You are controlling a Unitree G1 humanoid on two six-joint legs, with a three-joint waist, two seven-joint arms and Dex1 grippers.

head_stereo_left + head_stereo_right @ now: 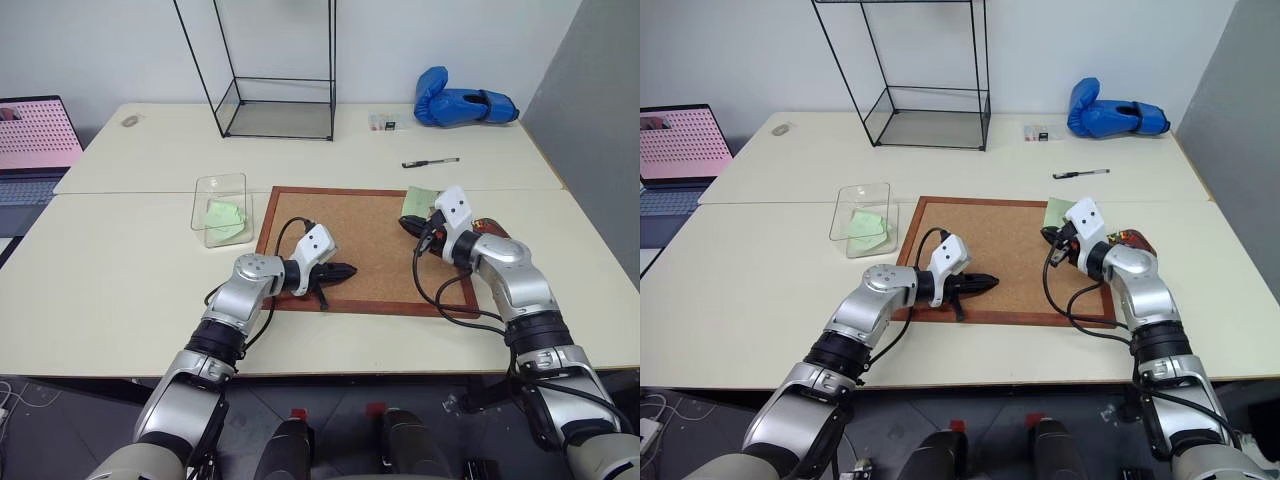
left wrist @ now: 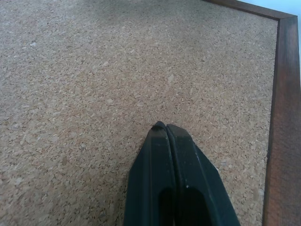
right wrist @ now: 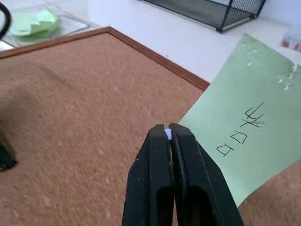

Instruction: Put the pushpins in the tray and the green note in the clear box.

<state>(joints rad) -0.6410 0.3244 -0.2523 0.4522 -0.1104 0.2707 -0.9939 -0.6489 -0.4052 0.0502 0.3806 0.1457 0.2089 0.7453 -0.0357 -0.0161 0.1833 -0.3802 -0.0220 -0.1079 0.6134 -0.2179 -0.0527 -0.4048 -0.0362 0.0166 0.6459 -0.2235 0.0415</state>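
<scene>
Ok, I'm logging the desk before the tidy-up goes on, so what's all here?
table: one, cream, under everything
corkboard: one, wood-framed, centre
clear box: one, left of corkboard
notes in box: green, count unclear
green note: one, handwritten, corkboard's far right corner
tray: one, dark with red specks, right of corkboard
pushpin: one, pale, pinched in right gripper's tips
pen: one, black, beyond corkboard
glove: one, blue, far right
wire rack: one, black-framed, far centre
small container: one, clear, between rack and glove
laptop: one, pink screen, far left
left gripper: shut, over corkboard
right gripper: shut, by green note
</scene>
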